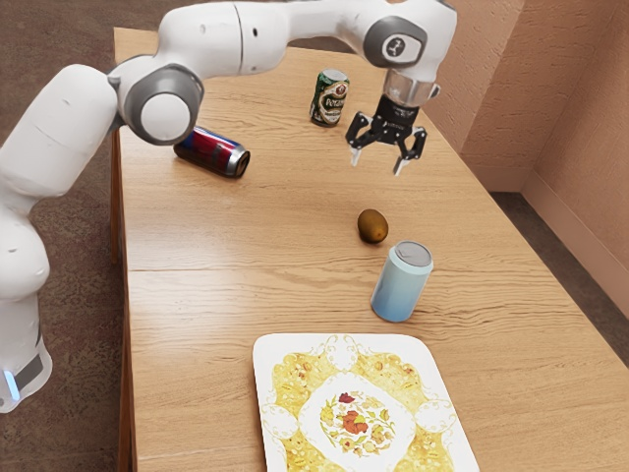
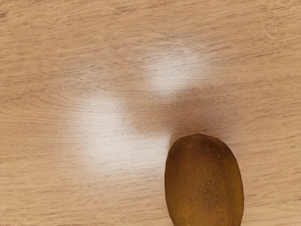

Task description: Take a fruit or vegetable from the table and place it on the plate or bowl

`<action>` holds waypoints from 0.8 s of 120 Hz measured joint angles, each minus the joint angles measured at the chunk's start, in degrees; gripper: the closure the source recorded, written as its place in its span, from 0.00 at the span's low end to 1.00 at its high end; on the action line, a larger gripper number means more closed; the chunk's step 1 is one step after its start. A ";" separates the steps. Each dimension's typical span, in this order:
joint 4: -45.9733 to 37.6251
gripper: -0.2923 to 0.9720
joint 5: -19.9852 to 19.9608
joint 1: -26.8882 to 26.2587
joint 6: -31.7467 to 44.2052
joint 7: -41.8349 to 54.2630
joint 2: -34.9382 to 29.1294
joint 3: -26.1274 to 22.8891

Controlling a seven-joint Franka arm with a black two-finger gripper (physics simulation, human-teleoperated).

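Exterior view: gripper (image 1: 385, 157) hangs in the air over the tabletop (image 1: 197, 256), fingers (image 1: 357, 131) spread apart & empty. Kiwi (image 1: 372, 225) lies on the wood, apart from the gripper, near a blue can (image 1: 401, 282). Plate (image 1: 364, 408) sits at the front edge. Green can (image 1: 329, 97) stands at the back; red can (image 1: 212, 150) lies on its side.

Wrist view: kiwi (image 2: 204, 181) on the tabletop (image 2: 94, 56), w/ a dark shadow beside it.

Wooden counter (image 1: 246, 256): green can (image 1: 329, 96) upright toward far end; red-and-blue can (image 1: 212, 150) on its side, well apart; pale blue can (image 1: 401, 282) upright, mid-counter.
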 joint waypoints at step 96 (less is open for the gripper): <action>2.99 0.23 -2.43 -1.84 -4.96 -12.51 4.56 -0.82</action>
